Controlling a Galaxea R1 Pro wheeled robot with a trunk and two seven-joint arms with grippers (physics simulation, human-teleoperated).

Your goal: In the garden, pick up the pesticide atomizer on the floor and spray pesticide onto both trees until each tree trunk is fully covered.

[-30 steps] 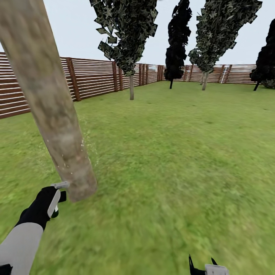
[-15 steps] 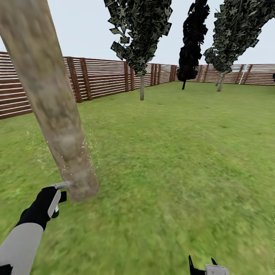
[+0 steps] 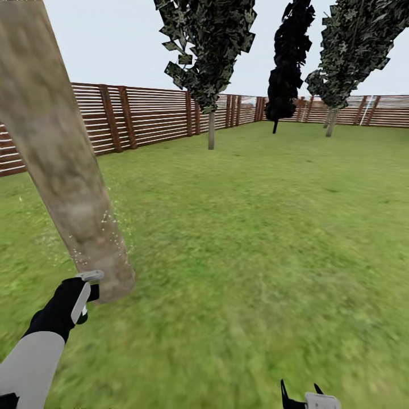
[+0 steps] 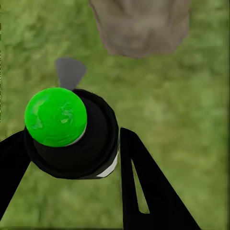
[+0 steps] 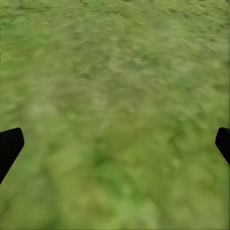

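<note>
A thick, leaning, pale mottled tree trunk (image 3: 68, 176) rises at the left of the head view, and its base (image 4: 141, 26) lies just ahead in the left wrist view. My left gripper (image 3: 84, 296) (image 4: 72, 158) is shut on the pesticide atomizer (image 4: 72, 139), a black body with a bright green ball top. Its grey nozzle (image 3: 91, 276) is a little clear of the foot of the trunk. Pale specks of spray hang beside the lower trunk. My right gripper (image 3: 301, 396) (image 5: 115, 143) is open low over bare grass, holding nothing.
Green lawn (image 3: 255, 227) stretches ahead and to the right. A brown slatted fence (image 3: 142, 116) runs along the back. Farther off stand a leafy tree with a pale trunk (image 3: 211, 129), a black conifer (image 3: 287, 62) and another leafy tree (image 3: 332, 122).
The whole head view has shifted, so the near trunk sits further left in the picture. The left gripper still holds the atomizer at the trunk's foot. The right gripper is unchanged.
</note>
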